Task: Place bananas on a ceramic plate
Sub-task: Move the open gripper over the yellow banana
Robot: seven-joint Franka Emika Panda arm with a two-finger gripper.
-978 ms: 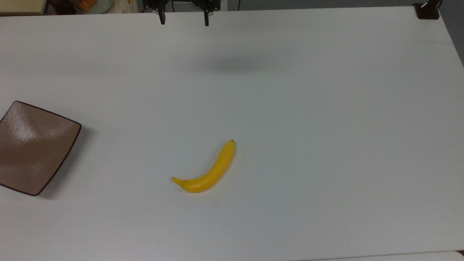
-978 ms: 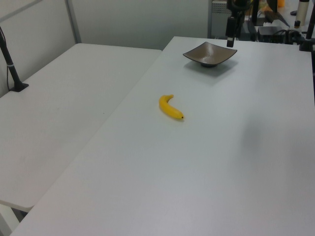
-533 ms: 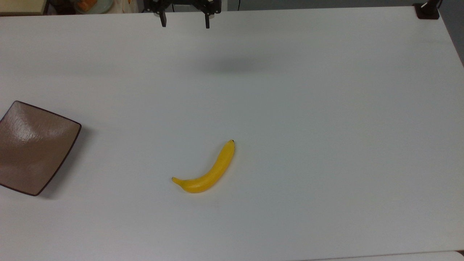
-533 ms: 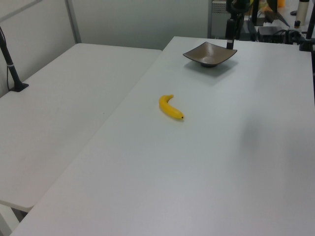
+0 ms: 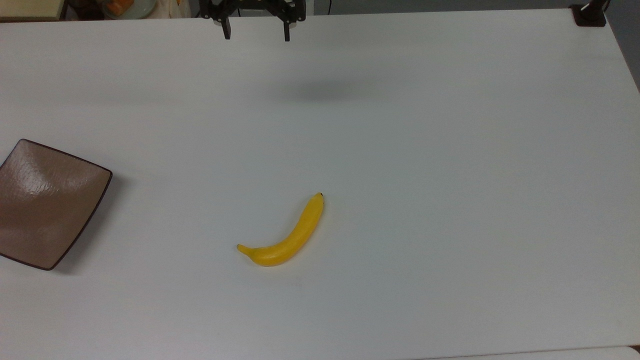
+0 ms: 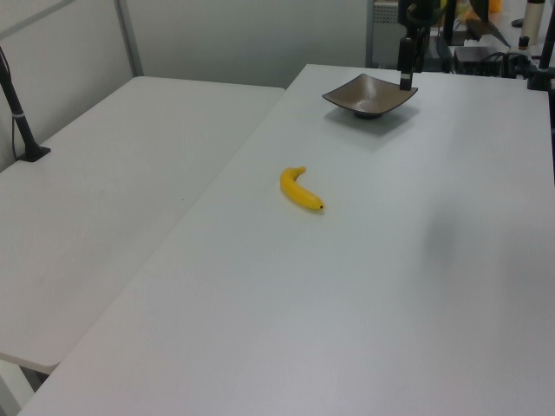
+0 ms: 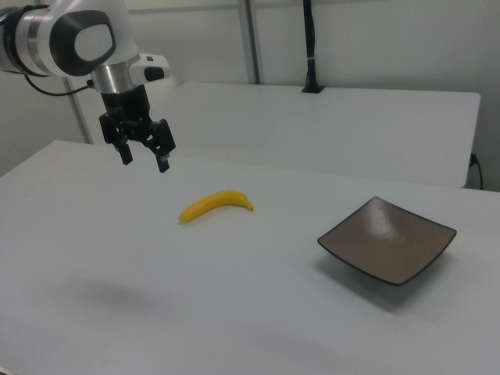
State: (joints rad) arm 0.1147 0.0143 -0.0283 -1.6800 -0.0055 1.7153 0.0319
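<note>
Compared with the frames of one second and half a second ago, the gripper sits slightly lower in the top view, its two finger tips reaching a little further in over the worktop's far edge; the banana and the ceramic plate lie exactly where they lay before.

The gripper hangs above the white worktop with its fingers spread wide and nothing between them. In the right view the gripper points downward from the white and grey arm, raised clear of the surface. In the left view, one dark finger stands beyond the plate.

The banana rests on the worktop near its middle, somewhat toward the near edge in the top view, well apart from the gripper, which hangs over the far edge. In the right view the banana lies below and to the right view's right of the gripper. The plate sits at the worktop's edge on the top view's left, well apart from the banana, and holds nothing.

The banana is bright yellow, smooth and curved, with a tiny dark tip and a short stem. The plate is square, glossy brown, dark-rimmed, with rounded corners and a dished, rippled face. The worktop is matte white and flat.
</note>
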